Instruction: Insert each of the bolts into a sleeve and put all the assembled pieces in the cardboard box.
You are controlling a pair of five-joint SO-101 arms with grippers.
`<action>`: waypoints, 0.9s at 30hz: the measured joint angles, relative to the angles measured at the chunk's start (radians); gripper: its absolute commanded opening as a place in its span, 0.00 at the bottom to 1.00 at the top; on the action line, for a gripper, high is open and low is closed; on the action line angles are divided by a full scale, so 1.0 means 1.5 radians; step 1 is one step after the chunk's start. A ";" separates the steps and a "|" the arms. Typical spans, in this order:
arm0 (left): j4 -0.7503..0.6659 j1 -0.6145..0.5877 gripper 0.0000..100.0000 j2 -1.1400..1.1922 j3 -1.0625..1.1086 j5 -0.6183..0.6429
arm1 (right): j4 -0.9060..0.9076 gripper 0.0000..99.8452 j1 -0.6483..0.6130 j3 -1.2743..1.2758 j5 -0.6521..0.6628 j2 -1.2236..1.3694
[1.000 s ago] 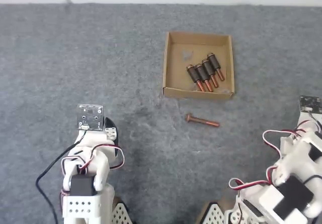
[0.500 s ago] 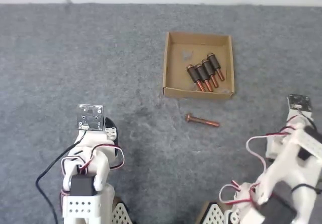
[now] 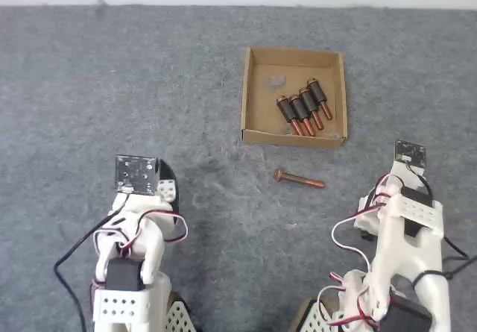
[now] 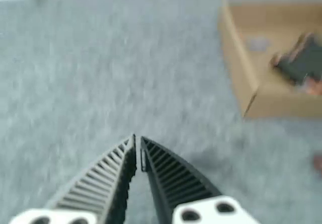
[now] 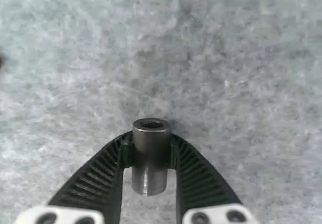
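Note:
A copper bolt (image 3: 299, 179) lies loose on the grey carpet just in front of the cardboard box (image 3: 294, 137). Inside the box lie several assembled bolt-and-sleeve pieces (image 3: 304, 106), which also appear as a dark blur (image 4: 302, 65) in the left wrist view. My right gripper (image 5: 150, 156) is shut on a dark metal sleeve (image 5: 149, 156), held level with its bore facing forward; that arm (image 3: 402, 220) stands at the right front. My left gripper (image 4: 137, 148) is shut with nothing in it, low over the carpet left of the box.
The left arm (image 3: 134, 227) stands at the front left. Grey carpet covers the table, with open room to the left of the box and behind it. A pale wall edge runs along the far side.
The right arm has swung left, from the right edge toward the loose bolt. The left arm has barely shifted.

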 measured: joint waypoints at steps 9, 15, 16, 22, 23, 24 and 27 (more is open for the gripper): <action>0.061 0.107 0.01 0.182 -0.243 0.109 | -0.025 0.01 -0.003 0.010 0.000 0.000; 0.120 0.227 0.01 0.407 -0.391 0.191 | -0.025 0.01 -0.003 0.010 0.000 0.000; 0.120 0.254 0.01 0.441 -0.404 0.202 | -0.025 0.01 -0.003 0.010 0.000 0.000; 0.073 0.391 0.01 0.611 -0.452 0.291 | -0.025 0.01 -0.003 0.010 0.000 0.000; 0.053 0.408 0.01 0.638 -0.454 0.311 | -0.025 0.01 -0.003 0.010 0.000 0.000; 0.032 0.426 0.01 0.665 -0.455 0.330 | -0.025 0.01 -0.003 0.010 0.000 0.000; -0.031 0.477 0.01 0.745 -0.455 0.383 | -0.025 0.01 -0.003 0.010 0.000 0.000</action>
